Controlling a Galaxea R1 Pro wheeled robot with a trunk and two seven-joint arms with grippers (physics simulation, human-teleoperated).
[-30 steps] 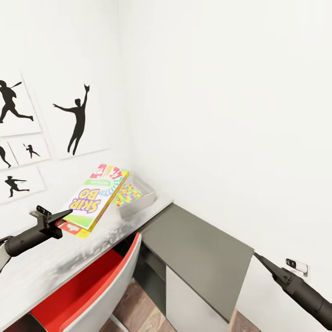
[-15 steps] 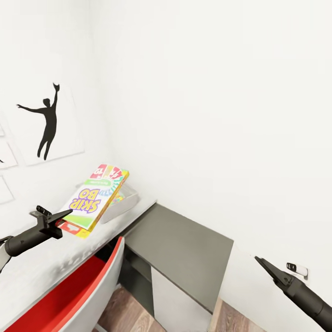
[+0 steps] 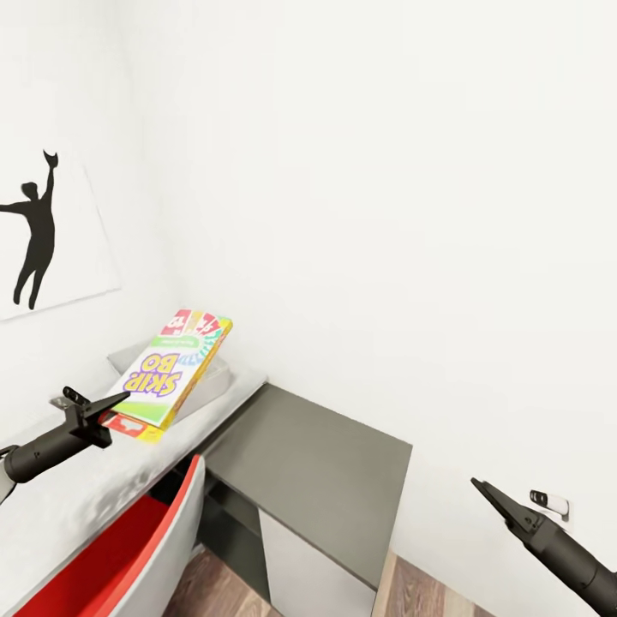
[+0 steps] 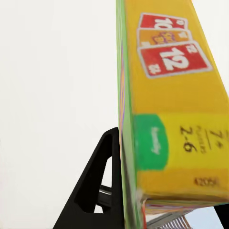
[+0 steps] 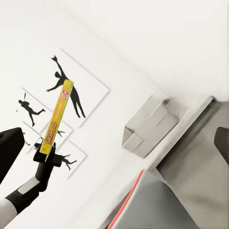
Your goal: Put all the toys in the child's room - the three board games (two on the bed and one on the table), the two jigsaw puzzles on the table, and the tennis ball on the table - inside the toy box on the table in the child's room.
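Observation:
My left gripper (image 3: 118, 403) is shut on the lower edge of a yellow-green Skip-Bo board game (image 3: 174, 370), holding it tilted above the pale grey table (image 3: 77, 497). The left wrist view looks along the game's yellow side (image 4: 176, 119), with one black finger (image 4: 102, 181) against it. The game hides most of the grey toy box (image 3: 216, 380) behind it, at the table's far end. From the right wrist view the toy box (image 5: 148, 125) stands apart from the edge-on game (image 5: 57, 119). My right gripper (image 3: 482, 488) hangs open and empty, low at the right. Jigsaw puzzles, tennis ball and bed are out of view.
A dark grey cabinet (image 3: 317, 458) with a white door (image 3: 304, 570) joins the table's right end. A red-seated chair (image 3: 120, 548) is tucked under the table. White walls close in behind and to the right, with a black silhouette picture (image 3: 38, 231) at the left.
The whole head view has swung to the right, so table, box and pictures slid left. The game now covers the toy box's inside. Both arms keep their pose.

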